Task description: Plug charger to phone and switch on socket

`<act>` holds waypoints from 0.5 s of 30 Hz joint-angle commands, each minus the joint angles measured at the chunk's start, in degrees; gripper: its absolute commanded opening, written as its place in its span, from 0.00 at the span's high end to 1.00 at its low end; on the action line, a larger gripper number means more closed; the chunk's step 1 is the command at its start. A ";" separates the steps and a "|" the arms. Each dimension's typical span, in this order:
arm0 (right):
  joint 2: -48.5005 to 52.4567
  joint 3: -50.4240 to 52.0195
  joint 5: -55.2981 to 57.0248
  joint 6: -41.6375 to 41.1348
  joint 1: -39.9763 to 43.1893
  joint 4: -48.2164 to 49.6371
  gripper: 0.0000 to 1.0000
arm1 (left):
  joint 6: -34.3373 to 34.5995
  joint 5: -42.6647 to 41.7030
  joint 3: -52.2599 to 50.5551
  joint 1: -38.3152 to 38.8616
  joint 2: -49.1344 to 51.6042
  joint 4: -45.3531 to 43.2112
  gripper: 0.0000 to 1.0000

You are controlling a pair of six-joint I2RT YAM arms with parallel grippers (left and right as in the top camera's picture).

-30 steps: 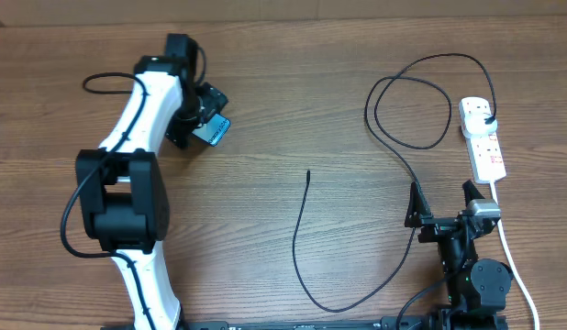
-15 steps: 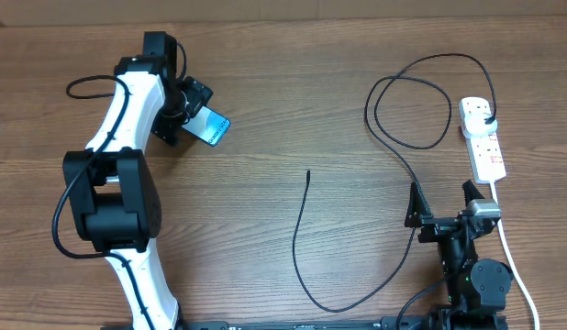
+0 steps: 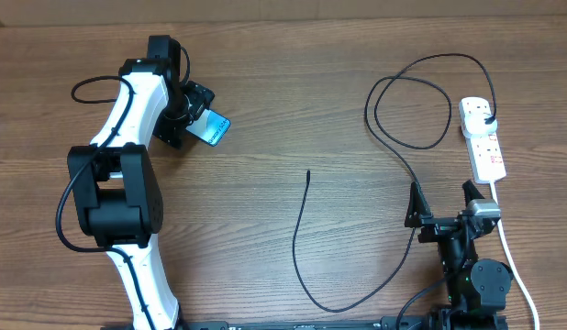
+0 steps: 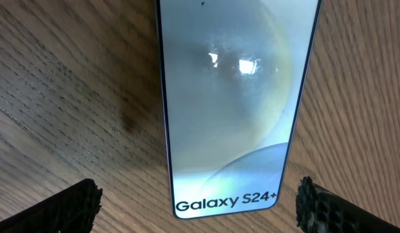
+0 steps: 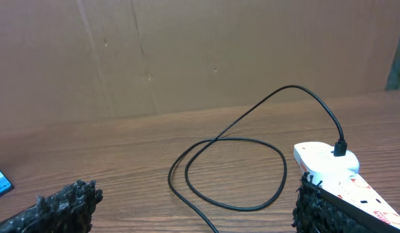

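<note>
phone [image 4: 229,103] lies screen up on the worktop's [image 3: 293,101] left, between the left fingers [image 4: 64,207], spread wide and clear of it. right fingers [image 5: 61,206] are spread too, empty, beside the charger [image 3: 296,238], whose plug sits in the socket [image 3: 485,147].

The phone [image 4: 233,103] screen reads "Galaxy S24+" at its 6 o'clock end. Red print on the socket [image 3: 483,139] is illegible.
</note>
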State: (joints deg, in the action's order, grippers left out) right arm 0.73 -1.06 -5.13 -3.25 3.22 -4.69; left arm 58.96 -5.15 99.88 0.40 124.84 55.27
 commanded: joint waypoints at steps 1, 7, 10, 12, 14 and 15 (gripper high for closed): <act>-0.57 0.61 0.13 -0.37 -0.37 0.26 0.00 | 1.68 1.60 1.44 0.52 0.74 0.15 0.00; -0.57 0.61 0.13 -0.37 -0.37 0.26 0.00 | 1.97 2.64 1.44 0.52 0.76 0.13 0.00; -0.57 0.61 0.13 -0.37 -0.37 0.26 0.00 | 2.49 2.84 1.44 0.52 0.76 0.13 0.00; -0.57 0.61 0.13 -0.37 -0.37 0.26 0.00 | 2.86 2.82 1.51 0.52 0.76 -0.39 0.00; -0.57 0.61 0.13 -0.37 -0.37 0.26 0.00 | 3.28 2.82 1.81 0.52 0.76 -0.70 0.01; -0.57 0.61 0.13 -0.37 -0.37 0.26 0.00 | 3.28 2.82 2.01 0.52 0.76 -0.66 0.00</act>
State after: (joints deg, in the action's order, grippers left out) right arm 0.73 -1.06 -5.10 -3.25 3.25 -4.69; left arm 60.58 -3.62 99.92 0.40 124.84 54.59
